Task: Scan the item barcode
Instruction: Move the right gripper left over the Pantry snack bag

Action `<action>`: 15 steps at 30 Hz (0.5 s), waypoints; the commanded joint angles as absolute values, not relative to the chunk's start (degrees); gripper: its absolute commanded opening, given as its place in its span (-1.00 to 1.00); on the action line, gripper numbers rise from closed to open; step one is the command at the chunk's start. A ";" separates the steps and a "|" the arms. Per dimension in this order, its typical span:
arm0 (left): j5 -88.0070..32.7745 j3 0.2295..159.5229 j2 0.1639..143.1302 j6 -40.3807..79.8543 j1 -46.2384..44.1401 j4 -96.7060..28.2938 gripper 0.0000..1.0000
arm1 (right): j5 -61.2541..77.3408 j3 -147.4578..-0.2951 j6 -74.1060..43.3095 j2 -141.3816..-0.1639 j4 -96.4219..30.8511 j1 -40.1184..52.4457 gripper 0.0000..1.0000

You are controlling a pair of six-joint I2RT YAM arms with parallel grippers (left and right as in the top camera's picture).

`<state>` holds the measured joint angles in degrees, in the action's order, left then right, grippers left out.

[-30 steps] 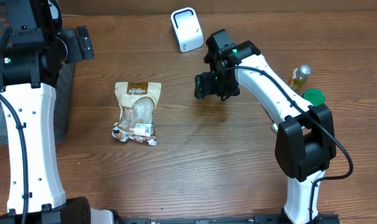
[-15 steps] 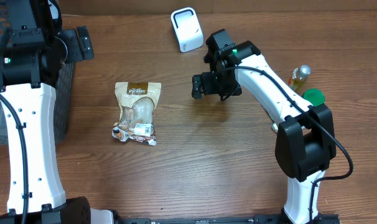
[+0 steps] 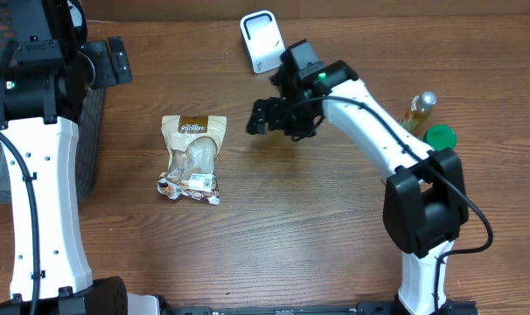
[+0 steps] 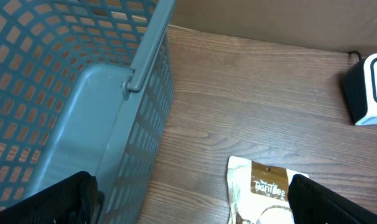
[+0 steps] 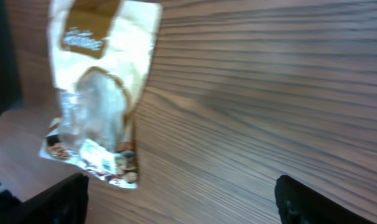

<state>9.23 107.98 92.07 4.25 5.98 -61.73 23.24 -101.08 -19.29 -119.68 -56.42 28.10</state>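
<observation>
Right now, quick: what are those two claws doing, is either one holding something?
Left gripper: open, holding nothing.
Right gripper: open, holding nothing; the snack pouch lies apart from it.

A brown wooden table [image 3: 274, 236] fills nearly the whole overhead view, its grain running from the left edge to the right edge. Beyond the far edge runs a plain tan strip [image 3: 405, 5] (wall or board, hard to tell). The light is soft and even, the shadows on the wood faint.
</observation>
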 commanded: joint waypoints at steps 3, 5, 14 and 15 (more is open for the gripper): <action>9.15 107.98 92.27 3.38 5.21 -61.52 0.99 | 24.51 -101.95 -21.47 -119.61 -52.45 33.30 0.90; 9.15 107.98 92.27 3.38 5.23 -61.52 0.99 | 24.49 -101.95 -21.23 -119.61 -50.48 35.24 1.00; 9.15 107.98 92.27 3.38 5.21 -61.52 0.99 | 14.68 -101.01 -21.02 -119.66 -43.03 42.35 -0.75; 9.15 107.98 92.27 3.38 5.21 -61.52 0.99 | 13.61 -100.66 -21.02 -119.66 -42.15 42.85 -0.93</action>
